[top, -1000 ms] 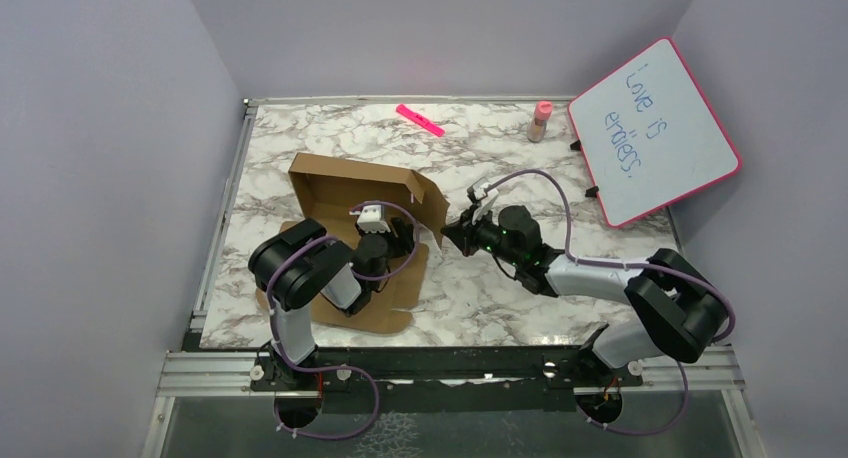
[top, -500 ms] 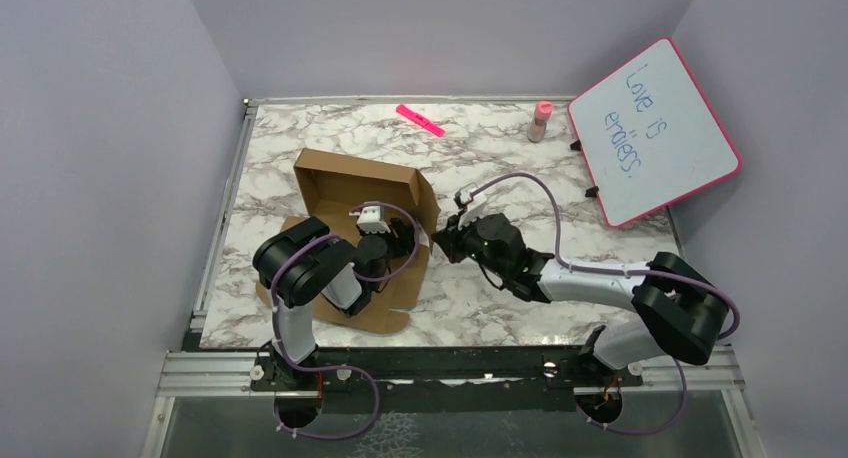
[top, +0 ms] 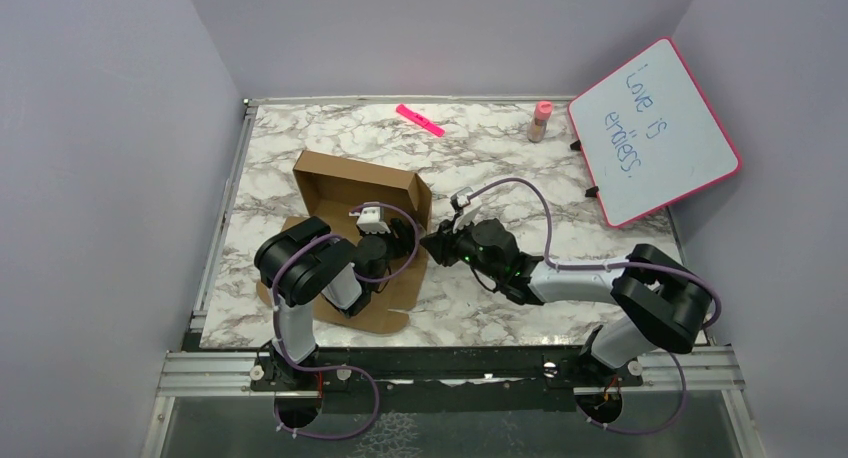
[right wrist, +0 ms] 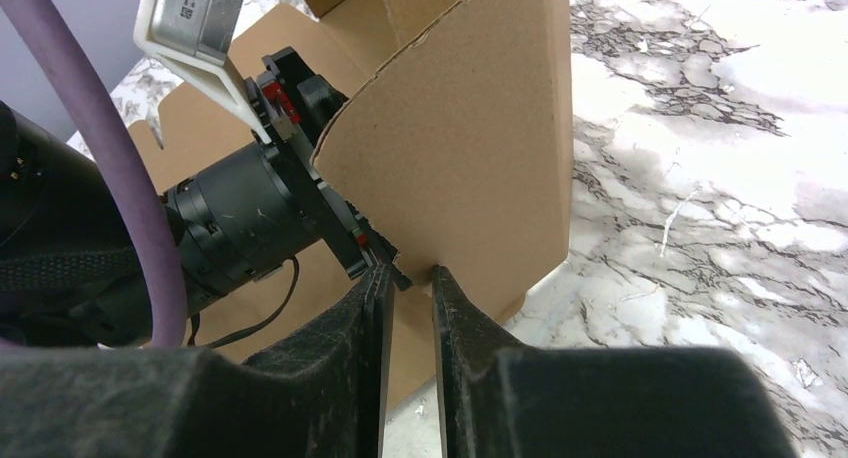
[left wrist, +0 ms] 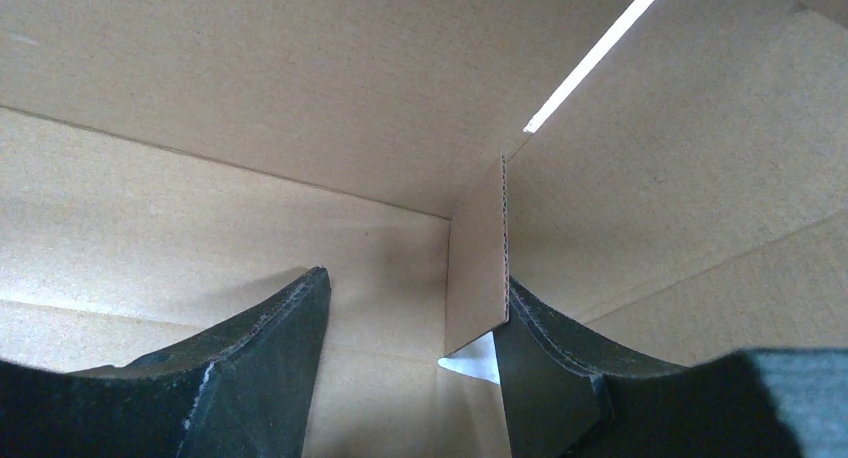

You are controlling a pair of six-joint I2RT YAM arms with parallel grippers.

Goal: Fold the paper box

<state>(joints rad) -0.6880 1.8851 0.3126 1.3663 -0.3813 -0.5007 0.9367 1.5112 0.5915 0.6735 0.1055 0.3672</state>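
Standing paper box [right wrist: 470, 148] at right claw [right wrist: 410, 283]

The bench [top: 480, 148] I work at has a white top veined with grey. The paper box [top: 350, 178] sits on its left half, its base flat on the surface and its walls partly raised. Near the far edge lies a pink strip [top: 419, 119]. Well to the right of it a small pink bottle [top: 540, 121] stands upright. A pink-framed whiteboard [top: 652, 130] rests tilted at the right edge.
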